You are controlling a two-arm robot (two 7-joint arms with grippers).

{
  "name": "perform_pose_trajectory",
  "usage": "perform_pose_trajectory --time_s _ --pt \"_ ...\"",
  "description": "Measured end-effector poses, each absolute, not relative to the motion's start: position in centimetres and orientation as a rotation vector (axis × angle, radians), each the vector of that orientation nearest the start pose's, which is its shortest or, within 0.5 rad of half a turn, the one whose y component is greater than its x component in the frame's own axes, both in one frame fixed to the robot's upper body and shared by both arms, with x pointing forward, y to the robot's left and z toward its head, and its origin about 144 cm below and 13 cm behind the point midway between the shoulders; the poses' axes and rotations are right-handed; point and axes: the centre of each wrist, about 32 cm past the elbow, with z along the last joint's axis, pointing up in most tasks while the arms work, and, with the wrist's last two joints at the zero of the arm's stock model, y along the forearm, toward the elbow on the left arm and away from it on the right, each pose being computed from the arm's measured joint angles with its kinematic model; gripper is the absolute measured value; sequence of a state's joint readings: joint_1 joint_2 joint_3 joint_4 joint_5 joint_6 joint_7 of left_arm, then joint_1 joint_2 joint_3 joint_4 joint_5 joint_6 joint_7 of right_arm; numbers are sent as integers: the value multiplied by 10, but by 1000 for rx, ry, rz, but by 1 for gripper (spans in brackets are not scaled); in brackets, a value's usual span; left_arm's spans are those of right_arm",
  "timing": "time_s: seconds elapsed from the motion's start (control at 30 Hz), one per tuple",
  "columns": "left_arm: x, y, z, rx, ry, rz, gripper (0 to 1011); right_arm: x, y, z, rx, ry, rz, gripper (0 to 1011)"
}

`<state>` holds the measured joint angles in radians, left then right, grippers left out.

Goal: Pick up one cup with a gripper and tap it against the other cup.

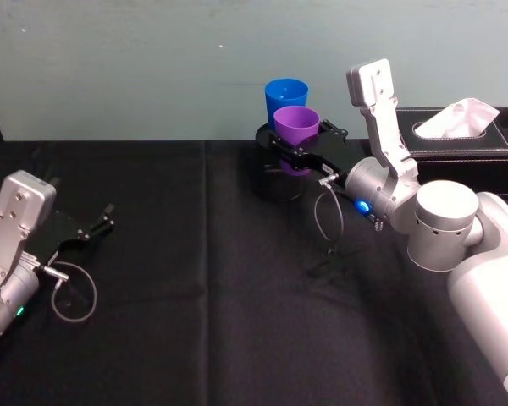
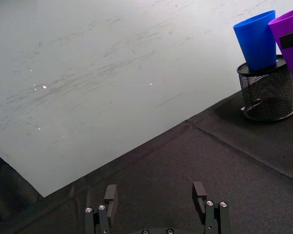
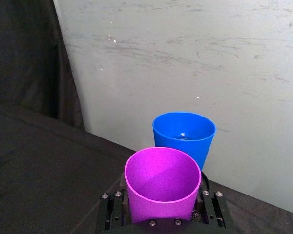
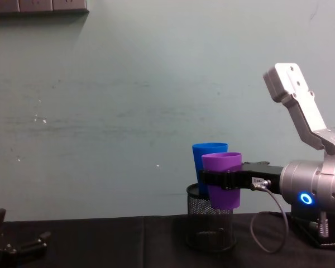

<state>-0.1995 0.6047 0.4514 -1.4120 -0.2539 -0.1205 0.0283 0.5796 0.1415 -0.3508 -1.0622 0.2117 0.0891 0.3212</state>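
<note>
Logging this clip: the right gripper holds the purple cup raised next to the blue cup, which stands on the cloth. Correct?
No: the blue cup stands on the black mesh holder, as the left wrist view shows. The right gripper does hold the purple cup.

Silver-grey and round-jointed, the right arm (image 1: 440, 224) bears a blue ring light (image 1: 361, 205), the left arm (image 1: 13, 220) a green light (image 1: 19, 312) — and the black left gripper (image 2: 155, 195) and right gripper (image 1: 298, 137) carry silver screws (image 2: 88, 210) and looped grey cables (image 1: 328, 216).
</note>
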Motion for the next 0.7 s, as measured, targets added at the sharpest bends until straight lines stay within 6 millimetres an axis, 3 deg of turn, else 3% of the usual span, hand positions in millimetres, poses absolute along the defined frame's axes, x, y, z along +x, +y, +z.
perform_pose_trajectory --time_s 0.7 --pt "489 310 1140 305 -285 1248 1000 607 -195 1199 -126 -4 -1022 726"
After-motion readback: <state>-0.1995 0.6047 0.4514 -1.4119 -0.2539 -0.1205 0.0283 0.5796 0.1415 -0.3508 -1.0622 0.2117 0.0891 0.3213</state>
